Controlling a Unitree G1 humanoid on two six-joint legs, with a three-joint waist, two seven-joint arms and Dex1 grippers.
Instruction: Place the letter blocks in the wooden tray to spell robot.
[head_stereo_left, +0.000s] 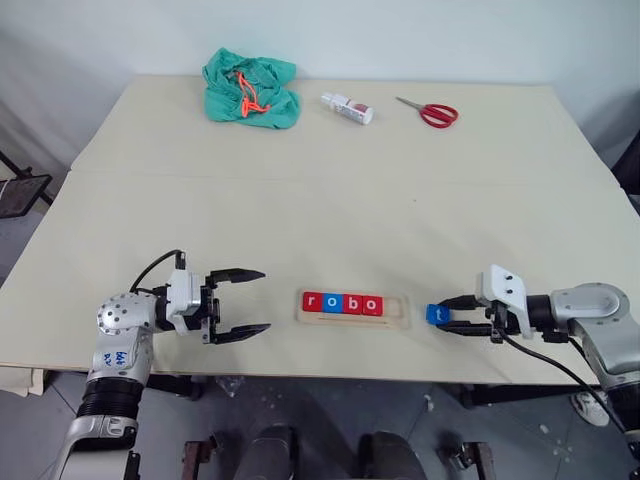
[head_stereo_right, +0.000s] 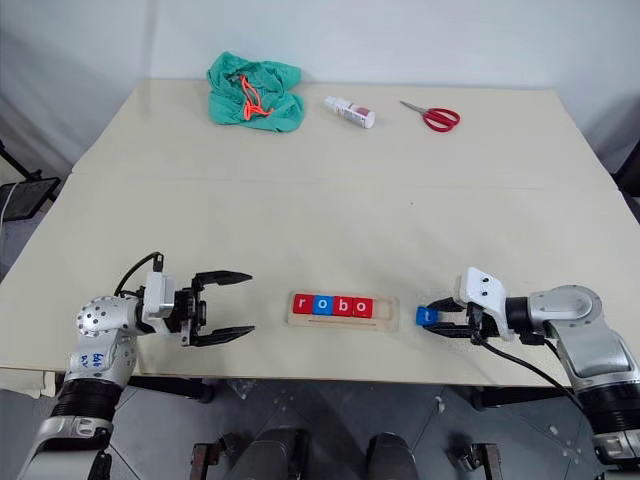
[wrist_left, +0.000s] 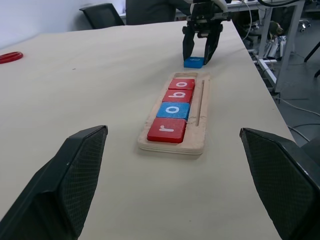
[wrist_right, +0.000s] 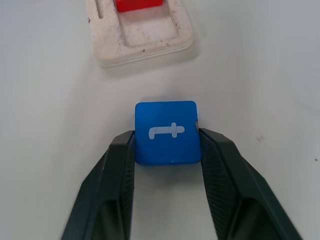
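Left eye view: the wooden tray (head_stereo_left: 352, 308) lies near the front edge of the desk (head_stereo_left: 330, 200) with four letter blocks (head_stereo_left: 342, 303) in it reading r, o, b, o: red, blue, red, red. Its right end slot is bare. Just right of the tray, the blue t block (head_stereo_left: 437, 314) sits on the desk between the fingers of the right claw (head_stereo_left: 452, 314). The left claw (head_stereo_left: 240, 303) hovers left of the tray, spread wide and holding nothing. At the far edge lie a green cloth (head_stereo_left: 250, 88), a small white bottle (head_stereo_left: 347, 108) and red scissors (head_stereo_left: 430, 112).

Left wrist view: both left fingers (wrist_left: 65, 185) stand far apart, framing the tray, with the right claw over the t block beyond its far end.

Right wrist view: the two right fingers (wrist_right: 117, 175) press against opposite sides of the t block, clenched on it, while it rests on the desk just short of the tray's empty end.
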